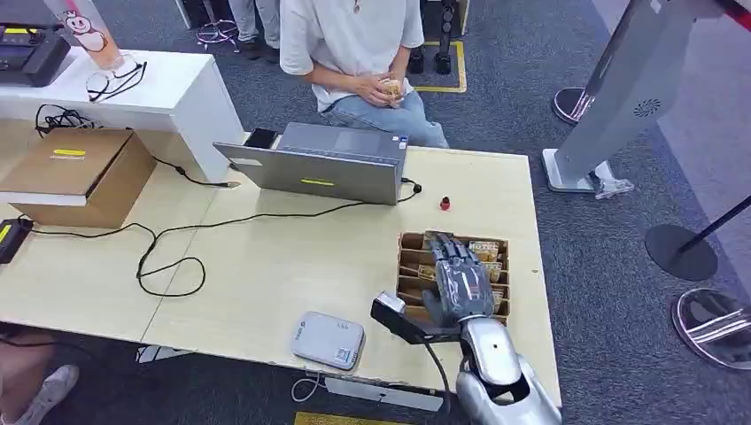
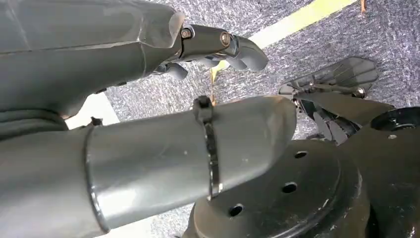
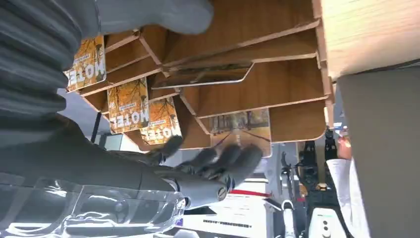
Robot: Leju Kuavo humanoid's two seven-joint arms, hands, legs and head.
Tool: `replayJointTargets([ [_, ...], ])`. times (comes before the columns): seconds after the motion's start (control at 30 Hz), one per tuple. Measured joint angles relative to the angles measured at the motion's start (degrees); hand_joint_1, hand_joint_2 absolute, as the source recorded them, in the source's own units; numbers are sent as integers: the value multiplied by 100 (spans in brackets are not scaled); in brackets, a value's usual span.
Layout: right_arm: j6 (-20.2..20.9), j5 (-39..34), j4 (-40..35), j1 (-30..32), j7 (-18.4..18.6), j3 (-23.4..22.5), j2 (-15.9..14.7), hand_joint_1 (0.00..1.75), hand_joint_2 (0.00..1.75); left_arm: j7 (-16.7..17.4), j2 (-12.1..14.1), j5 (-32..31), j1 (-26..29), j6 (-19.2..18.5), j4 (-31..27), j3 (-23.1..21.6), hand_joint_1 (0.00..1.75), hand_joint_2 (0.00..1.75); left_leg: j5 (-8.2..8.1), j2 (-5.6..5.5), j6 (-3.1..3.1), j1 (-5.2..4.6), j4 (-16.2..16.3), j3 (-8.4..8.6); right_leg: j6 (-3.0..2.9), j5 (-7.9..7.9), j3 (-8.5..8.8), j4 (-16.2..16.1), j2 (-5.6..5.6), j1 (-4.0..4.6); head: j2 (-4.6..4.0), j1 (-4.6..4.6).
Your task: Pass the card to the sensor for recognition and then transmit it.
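A wooden card rack (image 1: pixel 409 266) stands near the table's right front edge, with several orange "HOTEL" cards (image 1: pixel 485 251) upright in its slots. My right hand (image 1: pixel 458 276) hovers flat over the rack, fingers spread, holding nothing. In the right wrist view its dark fingers (image 3: pixel 218 159) reach along the rack (image 3: pixel 277 89) beside the cards (image 3: pixel 130 103), and one card (image 3: pixel 208 75) leans in a middle slot. The grey card sensor (image 1: pixel 328 339) lies on the table to the left of the hand. My left hand (image 2: pixel 148 114) hangs over the floor, holding nothing.
A grey laptop (image 1: pixel 323 166) sits at the table's far side before a seated person (image 1: pixel 359 53). A black cable (image 1: pixel 168 252) loops across the table (image 1: pixel 266 266). A cardboard box (image 1: pixel 75 173) is far left; a small red button (image 1: pixel 445 204) lies behind the rack.
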Motion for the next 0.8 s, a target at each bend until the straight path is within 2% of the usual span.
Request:
replayJointTargets([
  [0.2, -2, 70, -4, 34, 13, -68, -2, 42, 175, 0, 2, -4, 0, -11, 0, 15, 0, 0, 0, 0, 0, 0, 0, 0, 0, 0, 0, 0, 0, 0, 0, 0],
  [0.47, -9, 105, -53, 143, 50, -186, -9, 66, 175, 0, 13, -11, -2, -2, 2, 22, 0, 0, 0, 0, 0, 0, 0, 0, 0, 0, 0, 0, 0, 0, 0, 0],
  [0.53, -11, 105, -87, 177, 50, -206, -13, 66, 175, 0, 22, -20, -2, 4, 7, 22, 0, 0, 0, 0, 0, 0, 0, 0, 0, 0, 0, 0, 0, 0, 0, 0],
  [0.57, -13, 107, -100, 193, 50, -221, -15, 79, 175, 0, 24, -24, -2, 17, 9, 22, 0, 0, 0, 0, 0, 0, 0, 0, 0, 0, 0, 0, 0, 0, 0, -2],
  [0.7, -26, 159, -170, 229, 50, -286, -20, 73, 175, 7, 35, -28, -5, 35, 13, 22, 0, 0, 0, 0, 0, 0, 0, 1, 0, 0, 0, 0, 0, 0, 0, 0],
  [0.8, -28, 186, -199, 252, 50, -302, -22, 80, 175, 7, 37, -31, -5, 44, 31, 22, 0, 0, 0, 0, 0, 0, 0, 0, 0, 0, 0, 0, 0, 0, 0, -2],
])
